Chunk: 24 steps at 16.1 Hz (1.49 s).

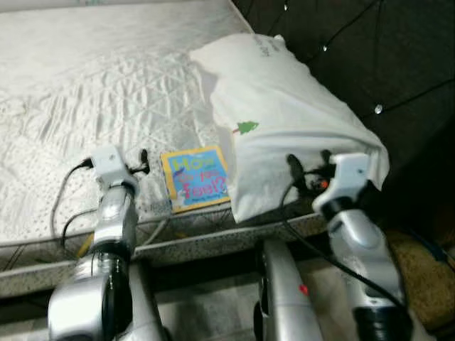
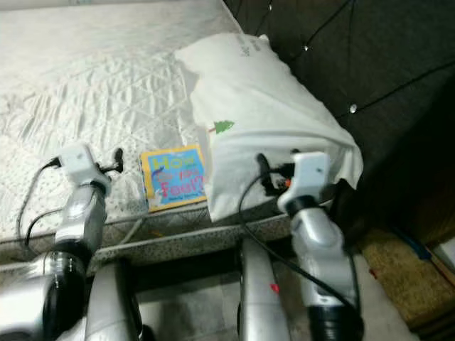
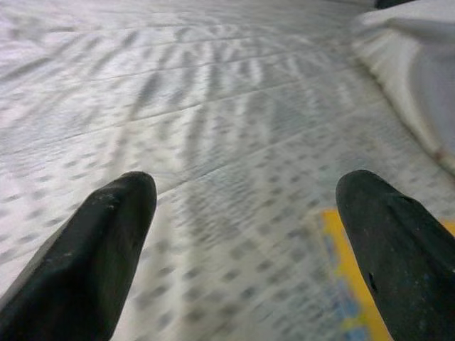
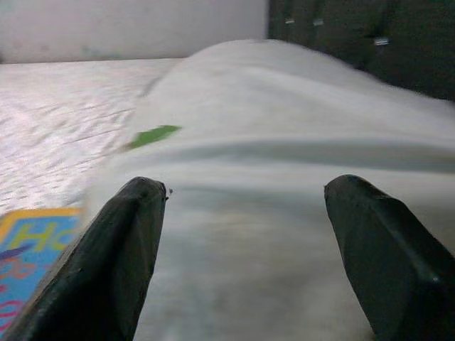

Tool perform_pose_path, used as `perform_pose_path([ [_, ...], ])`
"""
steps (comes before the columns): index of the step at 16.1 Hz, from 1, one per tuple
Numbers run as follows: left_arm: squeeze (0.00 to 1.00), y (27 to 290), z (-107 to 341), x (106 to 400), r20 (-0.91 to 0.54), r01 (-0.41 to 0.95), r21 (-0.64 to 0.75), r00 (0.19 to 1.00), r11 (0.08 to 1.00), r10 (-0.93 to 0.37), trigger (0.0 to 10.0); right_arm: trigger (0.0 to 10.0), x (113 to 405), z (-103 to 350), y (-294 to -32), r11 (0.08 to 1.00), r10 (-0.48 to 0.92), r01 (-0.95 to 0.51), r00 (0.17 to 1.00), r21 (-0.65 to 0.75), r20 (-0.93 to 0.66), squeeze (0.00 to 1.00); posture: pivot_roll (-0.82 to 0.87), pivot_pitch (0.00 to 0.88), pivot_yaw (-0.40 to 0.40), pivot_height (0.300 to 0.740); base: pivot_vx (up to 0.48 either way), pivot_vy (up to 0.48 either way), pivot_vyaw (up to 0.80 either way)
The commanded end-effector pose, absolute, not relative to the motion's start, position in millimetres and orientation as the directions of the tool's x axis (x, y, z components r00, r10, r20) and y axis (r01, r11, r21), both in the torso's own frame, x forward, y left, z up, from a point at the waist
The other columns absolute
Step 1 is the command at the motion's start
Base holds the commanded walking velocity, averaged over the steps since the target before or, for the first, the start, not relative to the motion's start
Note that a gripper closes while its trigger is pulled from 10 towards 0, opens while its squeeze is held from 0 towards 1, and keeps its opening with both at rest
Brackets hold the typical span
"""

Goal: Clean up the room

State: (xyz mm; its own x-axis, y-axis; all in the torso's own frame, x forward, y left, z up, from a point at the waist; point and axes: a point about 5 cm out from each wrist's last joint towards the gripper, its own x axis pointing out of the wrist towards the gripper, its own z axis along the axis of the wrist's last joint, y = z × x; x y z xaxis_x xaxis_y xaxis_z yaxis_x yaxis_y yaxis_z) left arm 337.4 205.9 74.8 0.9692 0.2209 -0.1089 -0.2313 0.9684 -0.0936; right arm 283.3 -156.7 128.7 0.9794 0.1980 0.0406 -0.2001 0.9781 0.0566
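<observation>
- Right gripper (image 1: 307, 168), fingers apart, faced the pillow (image 1: 284, 114) just ahead, probably to grasp it.
- Left gripper (image 1: 140, 162), also spread, hovered over the mattress (image 1: 92, 85), book (image 1: 195, 177) just beside it.

book (image 1: 196, 177) | cover reads "How", "Feel?" (middle words blurred) | pillow (image 1: 284, 106) print illegible

Bare quilted white mattress (image 1: 106, 78) on the bed, no sheet. White pillow (image 1: 284, 106) with a little green tree print up by the dark tufted headboard (image 1: 370, 50). Colorful yellow-bordered kids' book (image 1: 195, 177) flat near the edge, just beside the pillow.
</observation>
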Motion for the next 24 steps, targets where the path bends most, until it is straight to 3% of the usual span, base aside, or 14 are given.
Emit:
perform_pose_path([
  [1, 1.00, 205, 85, 332, -0.026, -0.226, -0.048, 0.974, 0.973, 0.225, 10.0, 10.0, 288, 130, -152, 0.977, 0.205, -0.208, 0.977, 0.055, 0.051, 0.00, -0.01, 0.000, -0.022, 0.488, 0.000, 0.000, 0.00],
  [5, 1.00, 190, 101, 298, 0.059, -0.141, 0.023, 0.989, 0.990, 0.139, 10.0, 10.0, 293, 132, -151, 0.978, 0.193, -0.197, 0.979, 0.061, 0.070, 0.00, 0.02, 0.000, -0.012, 0.488, 0.000, 0.000, 0.00],
  [10, 1.00, 167, 60, 297, -0.316, 0.011, 0.048, 0.949, 0.999, 0.004, 10.0, 10.0, 288, 130, -148, 0.978, 0.195, -0.199, 0.979, 0.064, 0.065, 0.00, -0.01, 0.000, -0.016, 0.488, 0.000, 0.000, 0.00],
  [13, 1.00, 164, 57, 306, -0.391, 0.068, 0.095, 0.920, 0.993, -0.025, 10.0, 10.0, 286, 129, -150, 0.980, 0.184, -0.188, 0.981, 0.063, 0.065, 0.00, -0.02, 0.000, -0.008, 0.488, 0.000, 0.000, 0.00],
  [19, 1.00, 131, 65, 303, -0.368, 0.317, 0.163, 0.898, 0.934, -0.241, 10.0, 10.0, 279, 126, -153, 0.985, 0.154, -0.158, 0.986, 0.068, 0.057, 0.00, -0.04, 0.000, 0.010, 0.488, 0.000, 0.000, 0.00],
  [20, 0.24, 127, 61, 297, -0.401, 0.371, 0.165, 0.872, 0.914, -0.282, 10.0, 10.0, 279, 126, -153, 0.985, 0.155, -0.158, 0.986, 0.067, 0.055, 0.00, -0.04, 0.000, 0.008, 0.488, 0.000, 0.000, 0.00],
  [21, 0.00, 123, 57, 291, -0.434, 0.409, 0.157, 0.846, 0.899, -0.309, 10.0, 10.0, 279, 127, -153, 0.985, 0.157, -0.160, 0.986, 0.066, 0.054, 0.00, -0.04, 0.000, 0.007, 0.488, 0.000, 0.000, 0.00],
  [24, 0.00, 124, 52, 284, -0.495, 0.436, 0.163, 0.812, 0.885, -0.309, 10.0, 10.0, 279, 127, -154, 0.983, 0.167, -0.169, 0.985, 0.067, 0.046, 0.00, -0.04, 0.000, 0.008, 0.488, 0.000, 0.000, 0.00],
])
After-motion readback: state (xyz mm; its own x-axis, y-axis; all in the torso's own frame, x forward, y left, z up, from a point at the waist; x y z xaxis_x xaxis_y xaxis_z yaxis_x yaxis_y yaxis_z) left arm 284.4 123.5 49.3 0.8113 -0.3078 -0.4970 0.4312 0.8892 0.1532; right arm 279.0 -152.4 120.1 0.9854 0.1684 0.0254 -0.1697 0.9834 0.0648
